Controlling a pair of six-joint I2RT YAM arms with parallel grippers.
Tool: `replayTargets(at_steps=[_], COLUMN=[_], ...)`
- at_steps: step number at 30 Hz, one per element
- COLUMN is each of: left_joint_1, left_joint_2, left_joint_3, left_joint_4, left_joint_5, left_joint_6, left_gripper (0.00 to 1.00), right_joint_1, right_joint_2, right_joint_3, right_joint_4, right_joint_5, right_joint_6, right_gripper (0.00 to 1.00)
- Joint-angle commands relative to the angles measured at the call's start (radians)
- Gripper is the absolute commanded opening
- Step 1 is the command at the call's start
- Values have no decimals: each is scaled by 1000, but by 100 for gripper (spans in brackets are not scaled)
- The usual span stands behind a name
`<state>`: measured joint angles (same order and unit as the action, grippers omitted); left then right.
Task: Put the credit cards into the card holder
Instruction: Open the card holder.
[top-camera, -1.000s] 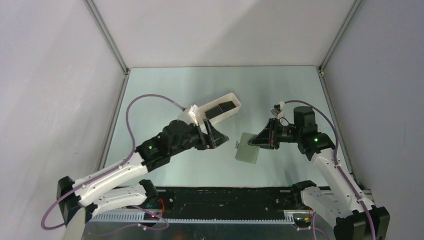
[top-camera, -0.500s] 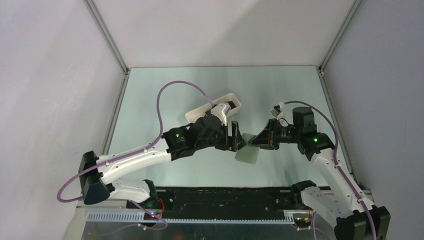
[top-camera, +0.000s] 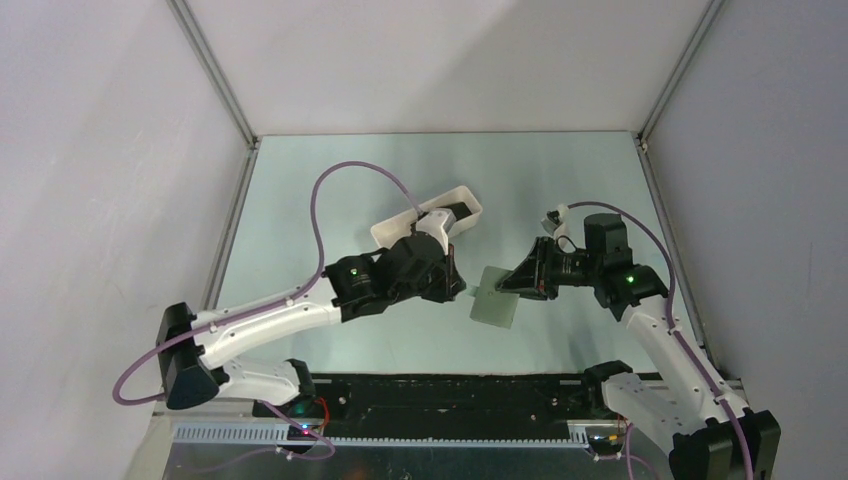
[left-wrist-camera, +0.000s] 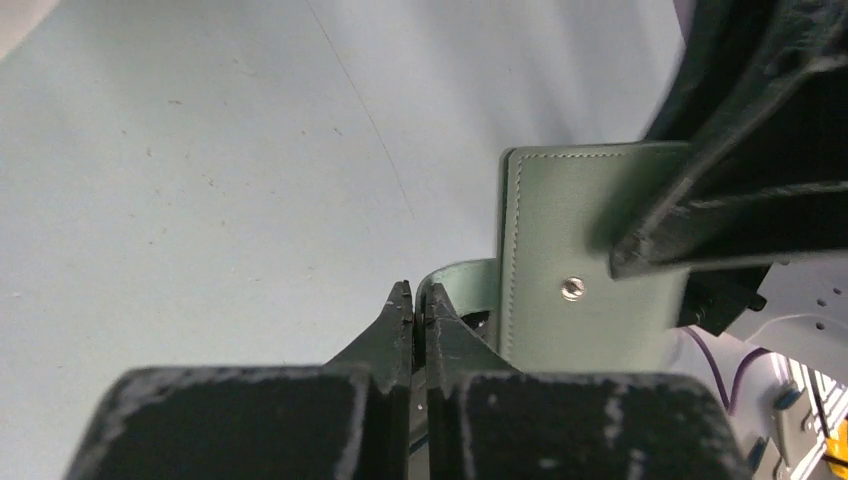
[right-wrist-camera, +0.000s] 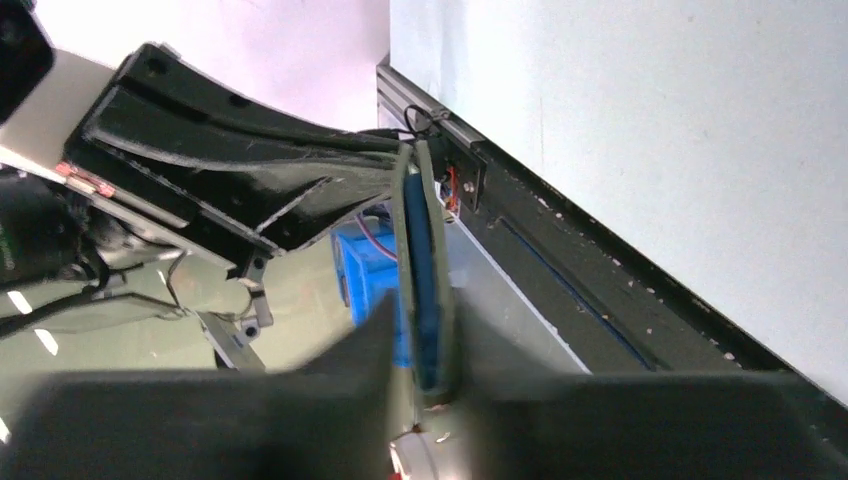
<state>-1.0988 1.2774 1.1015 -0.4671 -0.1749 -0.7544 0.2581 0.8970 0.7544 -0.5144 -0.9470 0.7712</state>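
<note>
Left gripper (left-wrist-camera: 413, 300) clenched tight, apparently pinching the snap tab (left-wrist-camera: 462, 280), though it's hard to be sure. Right gripper (right-wrist-camera: 425, 330) is loosening on the card holder (top-camera: 495, 300), mid-frame overhead. This looks like the opening step. Next, peel that flap open. Credit cards (top-camera: 453, 213) sit in the tray (top-camera: 388, 231), just above.

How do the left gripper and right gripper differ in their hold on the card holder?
The left gripper pinches only the thin snap tab of the card holder, jaws nearly touching. The right gripper is loosening around its folded body, jaws slightly apart. Only the left is shut on the holder.
</note>
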Motion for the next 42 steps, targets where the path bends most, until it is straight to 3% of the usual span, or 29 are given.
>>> replayTargets(at_steps=[1, 2, 4, 6, 10, 15, 21, 27, 33, 42], left_joint_1=[5, 5, 2, -5, -11, -10, -10, -9, -4, -4], left_joint_2=[-92, -103, -130, -143, -136, -100, -125, -170, -193, -166], left_joint_3=[3, 0, 6, 33, 106, 175, 218, 258, 256, 260], left_joint_4=[-18, -28, -87, -152, -236, -274, -271, -247, -167, -89], left_joint_5=[-117, -141, -212, -280, -301, -220, -142, -36, 218, 568], left_joint_6=[5, 2, 3, 15, 56, 76, 63, 121, 191, 227], left_gripper=[0, 0, 0, 0, 0, 0, 0, 0, 0, 0], right_joint_1=[-13, -31, -49, -79, -89, -66, -21, -57, -70, 18], right_joint_2=[4, -1, -11, -29, -19, 17, 60, 88, 63, -38], right_joint_3=[42, 42, 41, 42, 42, 43, 42, 42, 42, 42], right_joint_4=[-38, -62, -80, -82, -48, 17, 66, 73, 163, 315], right_joint_5=[44, 61, 102, 115, 78, 27, 11, -29, -143, -209], right_joint_6=[-63, -81, -97, -105, -104, -105, -169, -206, -198, -218], right_gripper=[47, 69, 93, 99, 99, 99, 99, 99, 99, 99])
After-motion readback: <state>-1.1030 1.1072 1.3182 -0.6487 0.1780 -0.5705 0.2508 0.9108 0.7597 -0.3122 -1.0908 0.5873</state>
